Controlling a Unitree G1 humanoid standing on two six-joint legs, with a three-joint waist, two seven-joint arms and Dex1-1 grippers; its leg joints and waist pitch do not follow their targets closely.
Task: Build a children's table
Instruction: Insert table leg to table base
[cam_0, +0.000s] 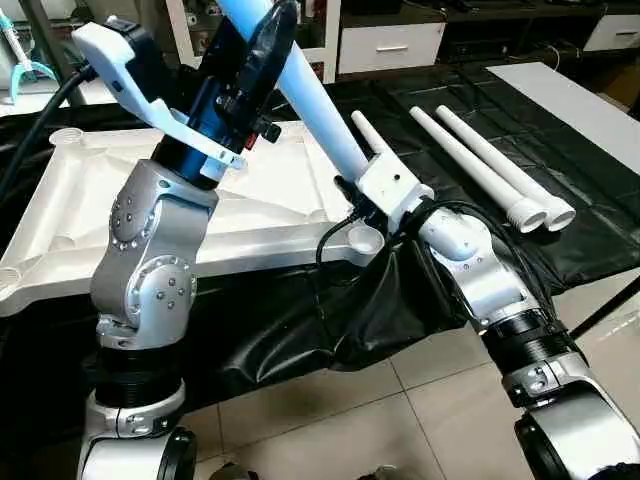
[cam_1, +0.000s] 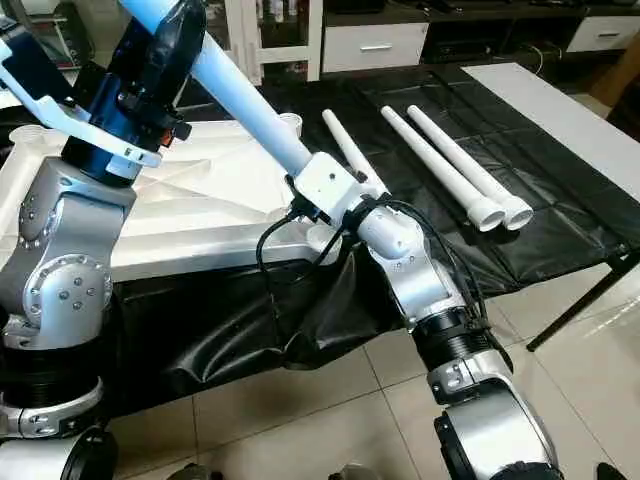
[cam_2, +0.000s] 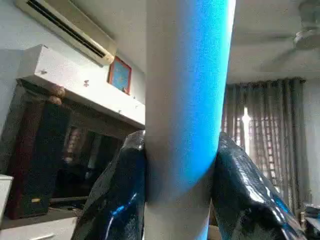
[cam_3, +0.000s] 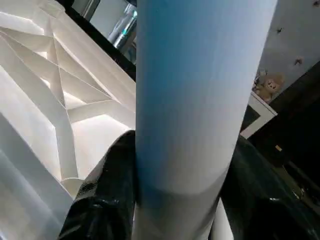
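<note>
The children's table top (cam_0: 270, 205) lies underside up on black cloth, its ribs (cam_3: 50, 90) showing. One white leg (cam_0: 310, 100) slants up above it. My left gripper (cam_0: 268, 45) is shut on the leg's upper part, its fingers (cam_2: 115, 200) pressed to both sides of the leg (cam_2: 185, 125). My right gripper (cam_1: 300, 178) is shut on the lower part of the same leg (cam_3: 195, 100), just above the near right corner socket (cam_0: 365, 238), black fingers (cam_3: 105, 200) flanking the tube. Three more legs (cam_0: 470, 165) lie on the cloth to the right.
The black cloth (cam_0: 300, 330) hangs loose over the work table's front edge, below my right wrist. A white board (cam_0: 575, 105) lies at the far right. White drawers (cam_0: 390, 45) stand behind the table. Tiled floor (cam_0: 330, 420) shows in front.
</note>
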